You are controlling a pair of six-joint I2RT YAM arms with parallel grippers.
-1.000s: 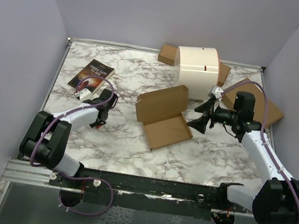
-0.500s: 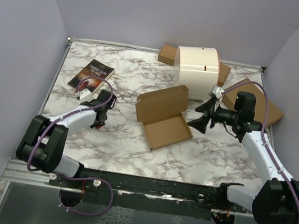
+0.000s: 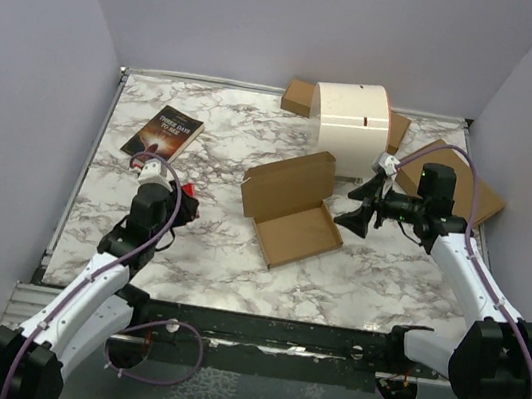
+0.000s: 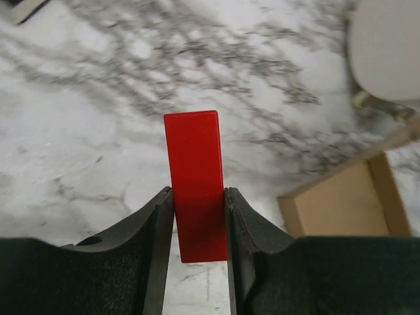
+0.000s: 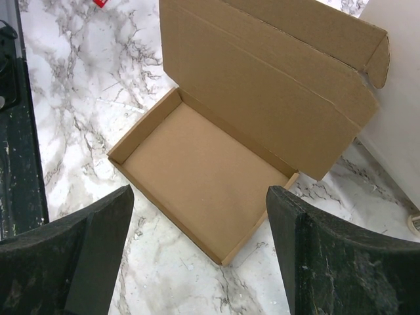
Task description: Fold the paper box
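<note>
To the left of the paper box, well apart from it, the left gripper has its jaws clamped on an upright red block. The block stands proud of the fingertips above bare marble.

Change noted: the left arm has swung its elbow and upper links from out at the left to the near edge. The gripper itself has risen and turned, lifting the block off the table. The grip on the block is unchanged.

To the right of the box, close to its right end, the right gripper hangs with its jaws wide apart and nothing between them. It has not moved over the last second. Its wrist view looks straight down into the box.

The box sits in the same spot and the same shape. The base tray has its side walls up, and the lid panel stands raised along the far side, with an end flap showing at its right corner. The lid is not down and no tab is tucked.

Beyond the box on the far side stands a white drum. A book lies far-left of the box, flat and apart from it.

Judgement: the only motion is the left arm lifting the red block, with no contact on the cardboard, so folding has not advanced. The left arm is occupied by the block, which leaves the open right gripper as the one free to press the lid down.
</note>
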